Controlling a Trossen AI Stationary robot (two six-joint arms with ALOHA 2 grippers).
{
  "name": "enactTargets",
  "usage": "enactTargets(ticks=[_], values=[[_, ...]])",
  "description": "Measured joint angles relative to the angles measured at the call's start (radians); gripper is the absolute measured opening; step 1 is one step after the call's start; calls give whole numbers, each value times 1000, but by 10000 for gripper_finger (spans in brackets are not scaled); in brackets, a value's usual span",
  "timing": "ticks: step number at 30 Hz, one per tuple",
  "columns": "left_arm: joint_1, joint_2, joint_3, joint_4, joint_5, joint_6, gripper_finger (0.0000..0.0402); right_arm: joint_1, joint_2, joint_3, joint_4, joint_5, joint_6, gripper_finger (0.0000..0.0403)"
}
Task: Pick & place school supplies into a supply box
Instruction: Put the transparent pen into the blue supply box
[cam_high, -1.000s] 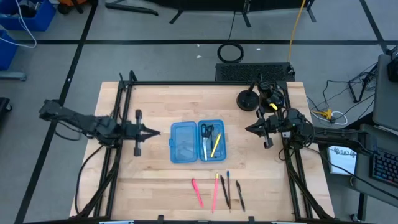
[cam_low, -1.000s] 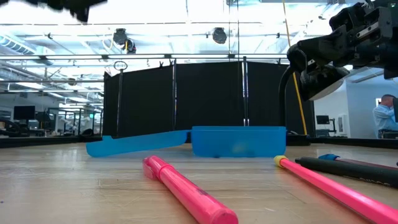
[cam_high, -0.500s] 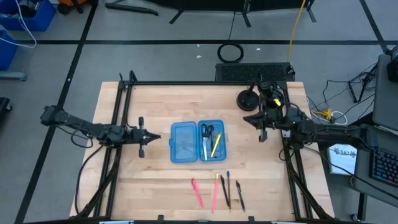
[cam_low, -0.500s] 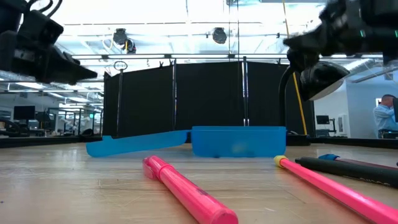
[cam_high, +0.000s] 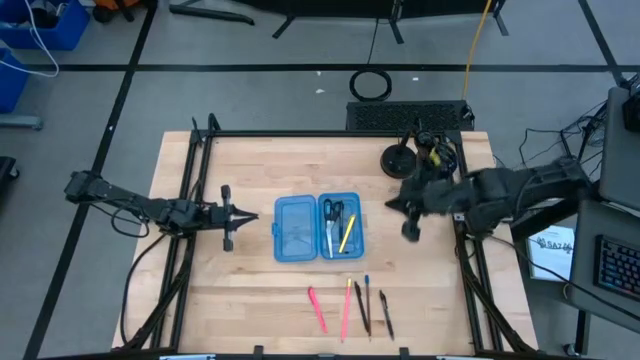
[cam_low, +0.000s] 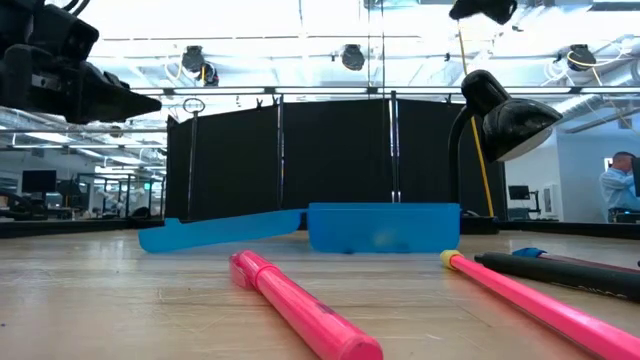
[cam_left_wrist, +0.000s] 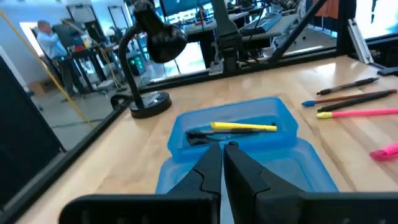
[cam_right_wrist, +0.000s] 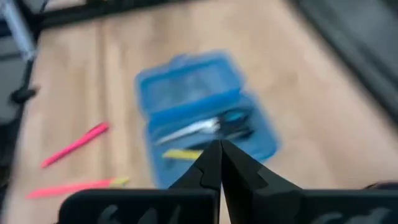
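The supply box lies open on the table's middle, its lid half flat to the left. The right half holds black-handled scissors, a yellow pen and a dark pen. A pink highlighter, a pink pencil and three dark thin pens lie on the wood toward the near edge. My left gripper hovers shut, left of the box and pointing at it. My right gripper is shut, raised to the right of the box and looking down on it.
A black desk lamp stands on its round base at the far right of the table. Black frame rails run along the table's left and right edges. Bare wood lies between the box and the loose pens. A person is far off in the room.
My left gripper has come down left of the box and stayed shut. My right gripper has risen out of the top of the low view. Box and pens have not moved.
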Motion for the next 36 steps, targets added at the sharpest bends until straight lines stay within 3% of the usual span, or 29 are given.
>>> enactTargets(ticks=[6, 13, 16, 22, 30, 33, 36], values=[[0, 0, 0, 45, -13, 18, 23, 168, 268, 227, -227, -114, 355, 0], [0, 0, 0, 82, -45, 9, 23, 317, 454, 308, -219, -272, 879, 0], [0, 0, 0, 93, -45, 6, 24, 388, 503, 310, -179, -234, 1100, 0], [0, 0, 0, 112, -50, 11, 24, 486, 594, 310, -173, -56, 1426, 0], [0, 0, 1, 144, -80, 18, 24, 522, 758, 310, -120, -133, 1603, 0], [0, 0, 1, 143, -80, 19, 24, 512, 812, 310, -104, -209, 1556, 6], [0, 0, 1, 144, -80, 17, 24, 499, 822, 310, -79, -207, 1503, 35]])
